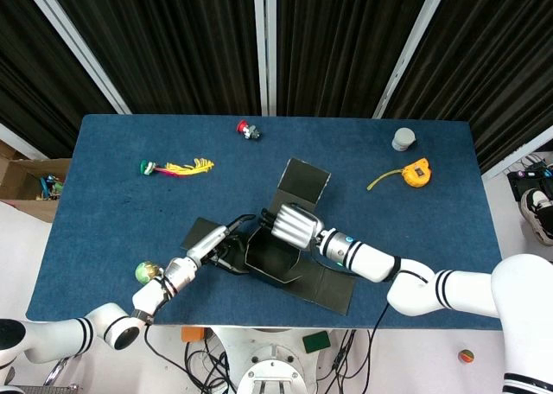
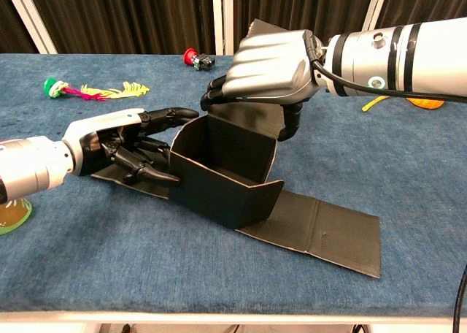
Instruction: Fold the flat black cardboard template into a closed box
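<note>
The black cardboard box (image 1: 275, 257) (image 2: 226, 174) stands half folded and open at the top, near the table's front middle. One long flap (image 2: 321, 231) lies flat to the front right, and another flap (image 1: 302, 181) rises behind the box. My left hand (image 1: 216, 243) (image 2: 120, 147) lies over a flat left flap, its spread fingers pressed against the box's outer left wall. Above the back wall hovers my right hand (image 1: 289, 226) (image 2: 266, 66), fingers at the left edge of the raised back flap and thumb at its right edge, gripping that flap.
A red-capped object (image 1: 249, 130) (image 2: 195, 58) sits at the far edge. A feather toy (image 1: 177, 166) (image 2: 87, 90) lies far left. A grey cylinder (image 1: 403, 138) and a yellow tape measure (image 1: 416, 171) are far right. A green ball (image 1: 147, 273) rests front left.
</note>
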Controlling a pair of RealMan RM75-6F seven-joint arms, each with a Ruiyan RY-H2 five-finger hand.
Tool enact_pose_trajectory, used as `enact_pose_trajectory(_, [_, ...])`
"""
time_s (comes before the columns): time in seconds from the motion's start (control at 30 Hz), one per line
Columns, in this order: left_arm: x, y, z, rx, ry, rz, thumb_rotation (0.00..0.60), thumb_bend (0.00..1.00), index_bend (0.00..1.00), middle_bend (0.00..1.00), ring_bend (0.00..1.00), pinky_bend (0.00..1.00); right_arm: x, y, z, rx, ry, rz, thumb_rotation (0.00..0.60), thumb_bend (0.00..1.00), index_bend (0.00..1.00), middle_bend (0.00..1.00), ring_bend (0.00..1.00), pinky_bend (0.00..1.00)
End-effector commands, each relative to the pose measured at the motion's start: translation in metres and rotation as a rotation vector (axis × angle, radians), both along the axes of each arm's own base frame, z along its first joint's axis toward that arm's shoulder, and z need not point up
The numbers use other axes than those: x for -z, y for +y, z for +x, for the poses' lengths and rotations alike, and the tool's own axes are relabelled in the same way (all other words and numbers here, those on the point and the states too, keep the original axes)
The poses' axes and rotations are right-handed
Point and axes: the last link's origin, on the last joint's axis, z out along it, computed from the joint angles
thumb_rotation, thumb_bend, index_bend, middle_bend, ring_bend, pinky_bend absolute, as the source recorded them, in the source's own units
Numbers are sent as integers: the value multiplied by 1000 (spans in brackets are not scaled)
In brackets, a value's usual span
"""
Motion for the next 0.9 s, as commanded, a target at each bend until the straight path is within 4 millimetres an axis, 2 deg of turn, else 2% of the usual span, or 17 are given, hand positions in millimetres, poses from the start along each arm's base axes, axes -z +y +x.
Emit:
enact_pose_trajectory(0.03, [3,-4,-3,-15,-39,-67,600,37,0,0,449,869,1,0,2,-48,-6,3,600,372,397,383,694,1000])
enact_pose_trajectory(0.3, [8,-11,-5,-3,-72,-128,600,37,4,12,450,869,1,2,8,-123,-44,9,600,372,397,379,694,1000])
enact_pose_trajectory(0.67, [11,-14,-6,13,-71,-170,600,37,139,148,459,866,4,7,14,-166,-123,22,600,371,393,355,694,1000])
enact_pose_trajectory(0.8, [14,-14,-5,19,-62,-163,600,37,161,167,462,866,6,9,13,-146,-163,41,600,372,310,301,694,1000])
enact_pose_trajectory(0.9, [15,-14,-4,25,-52,-153,600,37,178,187,470,866,7,10,12,-108,-200,63,600,371,153,222,692,1000])
